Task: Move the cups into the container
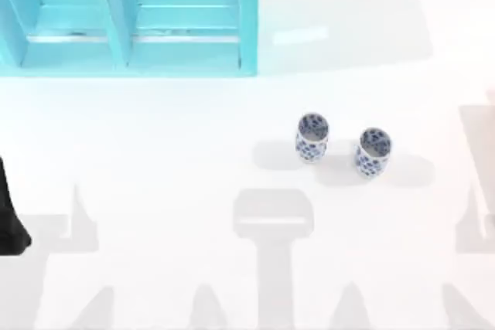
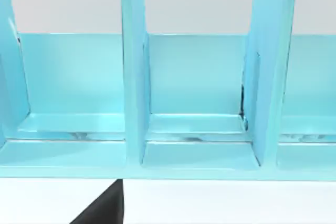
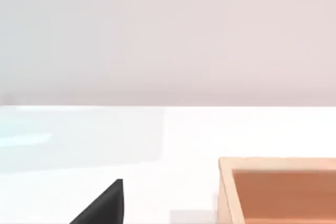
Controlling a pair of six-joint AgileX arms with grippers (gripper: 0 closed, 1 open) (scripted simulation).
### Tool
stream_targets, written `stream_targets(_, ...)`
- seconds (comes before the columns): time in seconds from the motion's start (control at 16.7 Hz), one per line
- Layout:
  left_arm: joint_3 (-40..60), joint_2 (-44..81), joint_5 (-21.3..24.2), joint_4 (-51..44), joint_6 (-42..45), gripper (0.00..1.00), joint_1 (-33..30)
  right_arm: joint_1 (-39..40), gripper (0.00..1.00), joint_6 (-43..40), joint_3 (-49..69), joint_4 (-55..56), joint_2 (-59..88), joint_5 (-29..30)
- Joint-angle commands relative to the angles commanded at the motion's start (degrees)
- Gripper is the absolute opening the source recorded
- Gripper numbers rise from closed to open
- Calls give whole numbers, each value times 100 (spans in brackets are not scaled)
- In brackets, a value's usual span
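I see the two cups (image 1: 312, 137) (image 1: 374, 151) standing upright, just beside each other but apart, right of centre on the white surface (image 1: 155, 152). Both are small glossy cylinders without handles, white with dark-blue blotches. The turquoise container (image 1: 247, 21), smooth and split by upright dividers, sits at the far left. In the right wrist view an orange-brown box (image 3: 226, 192) lies near. My left arm (image 1: 11, 222) waits at the left edge; whether either arm's fingers are open, I cannot tell. I'd grip one cup by its wall, squarely, and lift straight.
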Motion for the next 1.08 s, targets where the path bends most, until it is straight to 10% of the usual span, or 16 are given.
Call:
stream_targets(0.48, 0, 0, 0, 0, 0, 100, 0, -26, 100, 422, 1207, -887, 1105, 42)
stream_targets(1.08, 0, 0, 0, 0, 0, 100, 0, 523, 100, 1733, 6986, -4817, 6779, 313)
